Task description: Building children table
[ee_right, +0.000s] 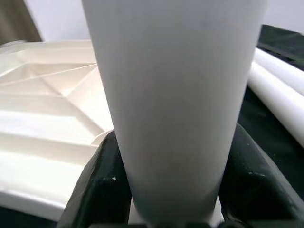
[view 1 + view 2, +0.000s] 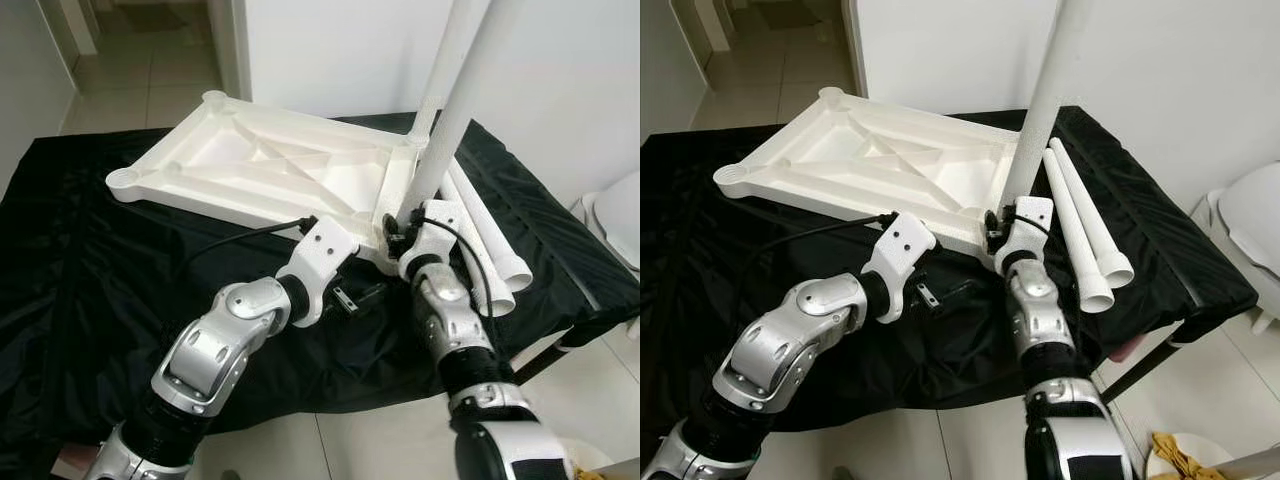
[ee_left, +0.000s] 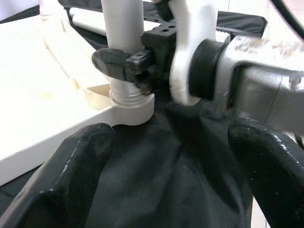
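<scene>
A white tabletop (image 2: 270,165) lies upside down on a black cloth. One white leg (image 2: 450,120) stands upright in its near right corner socket (image 3: 130,104). My right gripper (image 2: 400,225) is shut on that leg just above the socket, with a black finger (image 1: 102,180) on each side of the tube (image 1: 173,95). Behind it, a second leg (image 2: 440,70) rises from the far right corner. My left gripper (image 3: 173,142) hovers open over the cloth just left of the socket, and its fingers (image 2: 360,297) hold nothing.
Two loose white legs (image 2: 1085,215) lie side by side on the cloth (image 2: 90,260) right of the tabletop. The cloth's front edge drops to a tiled floor. A white object (image 2: 1252,215) stands at the right, and a yellow rag (image 2: 1185,455) lies below. A doorway opens at the back left.
</scene>
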You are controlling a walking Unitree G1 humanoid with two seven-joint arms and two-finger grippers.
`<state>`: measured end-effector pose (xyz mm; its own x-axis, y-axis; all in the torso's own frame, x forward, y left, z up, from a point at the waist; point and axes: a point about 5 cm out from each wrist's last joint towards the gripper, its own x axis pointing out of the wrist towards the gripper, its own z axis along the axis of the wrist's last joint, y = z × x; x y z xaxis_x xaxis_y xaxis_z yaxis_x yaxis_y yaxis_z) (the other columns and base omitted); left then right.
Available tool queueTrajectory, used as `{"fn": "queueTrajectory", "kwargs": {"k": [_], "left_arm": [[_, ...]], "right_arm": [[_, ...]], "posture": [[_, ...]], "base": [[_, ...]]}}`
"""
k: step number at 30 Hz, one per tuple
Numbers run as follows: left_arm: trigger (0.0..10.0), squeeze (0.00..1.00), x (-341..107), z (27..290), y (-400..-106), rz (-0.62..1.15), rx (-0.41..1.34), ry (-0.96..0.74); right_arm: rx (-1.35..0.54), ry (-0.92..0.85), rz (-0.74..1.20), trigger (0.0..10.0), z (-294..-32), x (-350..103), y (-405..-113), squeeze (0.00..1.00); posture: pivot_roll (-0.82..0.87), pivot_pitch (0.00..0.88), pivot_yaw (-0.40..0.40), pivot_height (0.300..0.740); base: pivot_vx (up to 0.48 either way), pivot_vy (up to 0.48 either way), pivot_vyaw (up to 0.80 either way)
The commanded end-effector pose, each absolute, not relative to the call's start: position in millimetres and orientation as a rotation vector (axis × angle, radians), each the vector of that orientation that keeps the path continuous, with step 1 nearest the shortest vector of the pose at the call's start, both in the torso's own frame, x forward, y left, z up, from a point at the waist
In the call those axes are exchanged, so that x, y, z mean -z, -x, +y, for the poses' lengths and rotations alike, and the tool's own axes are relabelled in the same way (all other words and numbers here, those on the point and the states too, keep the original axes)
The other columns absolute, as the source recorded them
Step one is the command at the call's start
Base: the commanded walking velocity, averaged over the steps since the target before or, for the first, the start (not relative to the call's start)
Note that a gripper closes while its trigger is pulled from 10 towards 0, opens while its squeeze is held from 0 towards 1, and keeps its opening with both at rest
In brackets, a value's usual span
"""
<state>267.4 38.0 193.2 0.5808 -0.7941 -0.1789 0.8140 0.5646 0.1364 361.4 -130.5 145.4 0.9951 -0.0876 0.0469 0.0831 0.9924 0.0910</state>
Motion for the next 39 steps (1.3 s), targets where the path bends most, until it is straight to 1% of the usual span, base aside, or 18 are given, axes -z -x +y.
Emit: {"fn": "queueTrajectory", "kwargs": {"k": [1,3,5,13,14,16,17,18,19,22,23,30,32,33,34,35,38,39], "left_arm": [[10.0,0.0,-190.3,37.0,-265.6,0.107,0.957,-0.215],[10.0,0.0,-189.7,36.0,-265.0,0.108,0.963,-0.215],[10.0,0.0,-189.4,35.4,-264.4,0.108,0.967,-0.215],[10.0,0.0,-188.8,35.4,-262.8,0.11,0.967,-0.215],[10.0,0.0,-188.7,35.4,-262.6,0.11,0.967,-0.215],[10.0,0.0,-188.6,35.5,-262.2,0.11,0.967,-0.214],[10.0,0.0,-188.6,35.3,-261.9,0.11,0.968,-0.214],[10.0,0.0,-188.6,35.3,-261.9,0.11,0.968,-0.214],[10.0,0.0,-188.7,35.2,-261.7,0.11,0.969,-0.213],[10.0,0.0,-188.6,35.1,-261.6,0.111,0.97,-0.213],[10.0,0.0,-188.4,35.2,-261.4,0.113,0.971,-0.214],[10.0,0.0,-188.8,35.8,-261.7,0.114,0.971,-0.215],[10.0,0.0,-188.8,35.8,-261.7,0.114,0.971,-0.215],[10.0,0.0,-188.8,36.0,-261.7,0.114,0.971,-0.215],[10.0,0.0,-189.0,36.0,-261.8,0.114,0.972,-0.216],[10.0,0.0,-189.3,36.1,-262.0,0.114,0.973,-0.216],[10.0,0.0,-189.4,36.2,-262.1,0.114,0.973,-0.216],[10.0,0.0,-189.6,36.3,-262.4,0.113,0.972,-0.216]], "right_arm": [[0.144,-0.124,0.046,0.0,-136.8,-123.9,-355.7,0.0],[0.241,-0.125,0.053,0.0,-135.6,-122.8,-353.4,0.0],[0.266,-0.131,0.051,0.0,-133.0,-123.4,-353.1,0.0],[0.246,-0.142,0.043,0.0,-127.5,-125.8,-351.7,0.0],[0.234,-0.129,0.029,10.0,-129.0,-127.5,-351.5,0.0],[0.233,-0.119,0.021,10.0,-129.8,-128.9,-350.6,0.0],[0.22,-0.107,0.011,10.0,-131.1,-130.0,-350.4,0.59],[0.22,-0.107,0.011,10.0,-131.1,-130.0,-350.4,0.59],[0.202,-0.115,-0.003,10.0,-133.5,-131.1,-350.0,1.0],[0.204,-0.11,-0.023,10.0,-137.5,-133.2,-348.9,1.0],[0.16,-0.106,-0.05,10.0,-145.6,-135.0,-348.2,1.0],[0.014,-0.081,-0.055,10.0,-152.8,-136.8,-350.1,1.0],[0.014,-0.081,-0.055,10.0,-152.8,-136.8,-350.1,1.0],[-0.032,-0.073,-0.05,10.0,-154.6,-137.6,-351.2,0.51],[-0.097,-0.053,-0.05,10.0,-156.9,-138.8,-353.0,0.0],[-0.188,-0.025,-0.05,10.0,-161.8,-140.9,-355.8,0.0],[-0.209,-0.02,-0.053,10.0,-163.3,-142.0,-356.4,0.0],[-0.242,0.009,-0.047,10.0,-166.5,-142.5,-358.2,0.0]], "posture": [[-0.06,0.0,-0.018,0.74],[-0.06,0.0,-0.019,0.74],[-0.06,0.0,-0.02,0.74],[-0.06,0.0,-0.022,0.74],[-0.06,0.0,-0.021,0.74],[-0.06,0.0,-0.02,0.74],[-0.06,0.0,-0.02,0.74],[-0.06,0.0,-0.02,0.74],[-0.06,0.0,-0.019,0.74],[-0.06,0.0,-0.017,0.74],[-0.06,0.0,-0.015,0.74],[-0.06,0.0,-0.012,0.74],[-0.06,0.0,-0.012,0.74],[-0.06,0.002,-0.008,0.74],[-0.06,0.002,-0.009,0.74],[-0.06,0.004,-0.007,0.74],[-0.06,0.004,-0.007,0.74],[-0.07,0.007,-0.005,0.74]], "base": [[0.0,0.0,0.0],[0.0,0.0,0.0],[0.0,0.0,0.0],[0.0,0.0,0.0],[0.0,0.0,0.0],[0.0,0.0,0.0],[0.0,0.0,0.0],[0.0,0.0,0.0],[0.0,0.0,0.0],[0.0,0.0,0.0],[0.0,0.0,0.0],[0.0,0.0,0.0],[0.0,0.0,0.0],[0.0,0.0,0.0],[0.0,0.0,0.0],[0.0,0.0,0.0],[0.0,0.0,0.0],[0.0,0.0,0.0]]}}
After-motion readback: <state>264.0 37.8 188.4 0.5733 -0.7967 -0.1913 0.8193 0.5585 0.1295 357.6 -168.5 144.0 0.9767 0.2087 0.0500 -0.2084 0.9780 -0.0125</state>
